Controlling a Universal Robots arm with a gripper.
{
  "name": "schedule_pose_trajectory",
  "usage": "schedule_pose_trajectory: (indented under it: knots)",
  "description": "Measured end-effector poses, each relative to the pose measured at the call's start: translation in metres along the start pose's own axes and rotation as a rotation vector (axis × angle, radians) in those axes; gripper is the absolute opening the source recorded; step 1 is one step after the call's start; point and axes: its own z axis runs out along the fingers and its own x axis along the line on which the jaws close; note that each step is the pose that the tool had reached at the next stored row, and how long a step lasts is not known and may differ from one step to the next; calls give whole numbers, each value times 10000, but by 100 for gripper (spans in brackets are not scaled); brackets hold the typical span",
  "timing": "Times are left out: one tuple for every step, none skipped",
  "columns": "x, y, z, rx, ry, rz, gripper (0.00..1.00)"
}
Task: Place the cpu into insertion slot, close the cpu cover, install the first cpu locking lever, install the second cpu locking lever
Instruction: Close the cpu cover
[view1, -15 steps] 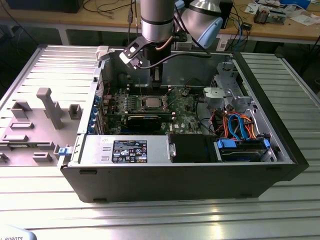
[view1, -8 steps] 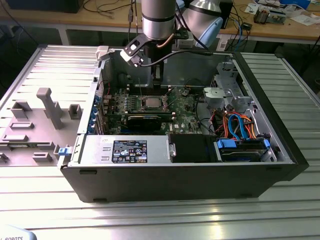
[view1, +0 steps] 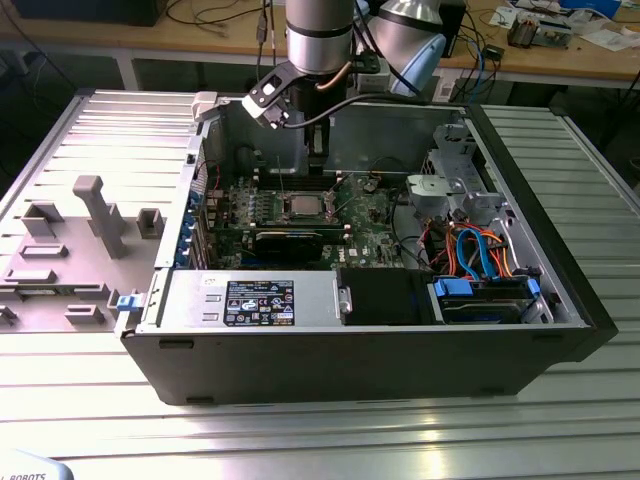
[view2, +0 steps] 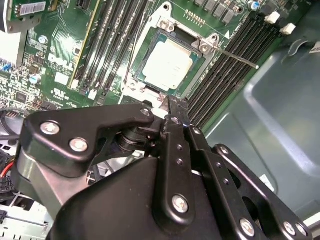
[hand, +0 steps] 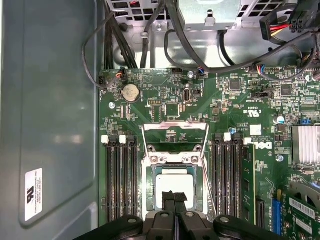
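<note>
The cpu (hand: 172, 181) (view2: 169, 64) lies flat in the insertion slot (hand: 150, 195) (view2: 150, 80) on the green board, silver top showing; in the exterior view the cpu (view1: 303, 207) sits mid-board. The cpu cover (hand: 175, 126), a thin silvery frame, appears raised at one end of the socket. A thin locking lever (view2: 235, 56) (hand: 211, 192) juts out beside the socket, and two thin rods (view1: 282, 182) stand up by it. My gripper (hand: 175, 198) (view2: 171, 103) (view1: 316, 160) hangs just above the chip, shut, with nothing between its fingers.
Black memory slots (hand: 120, 185) (hand: 231, 180) flank the socket. A long black graphics card (view1: 290, 241) lies in front of it. The case walls (view1: 400, 120), power supply (view1: 250, 300) and drive cage with blue and orange cables (view1: 480, 262) hem the board in. A grey fixture (view1: 95, 215) stands outside.
</note>
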Motion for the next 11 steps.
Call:
schedule_pose_trajectory:
  knots:
    - [0, 9, 1, 0, 1, 1, 11]
    - [1, 20, 1, 0, 0, 0, 11]
    - [1, 31, 2, 0, 0, 0, 11]
    - [1, 46, 3, 0, 0, -1, 11]
    - [1, 59, 3, 0, 0, -1, 11]
    - [0, 64, 3, 0, 1, -1, 11]
    - [0, 66, 3, 0, 1, 0, 11]
    - [1, 68, 4, -1, 1, 1, 11]
    - [1, 68, 4, -1, 0, 2, 11]
    - [1, 69, 3, 0, 0, 1, 11]
    - [1, 69, 4, 0, 1, 1, 11]
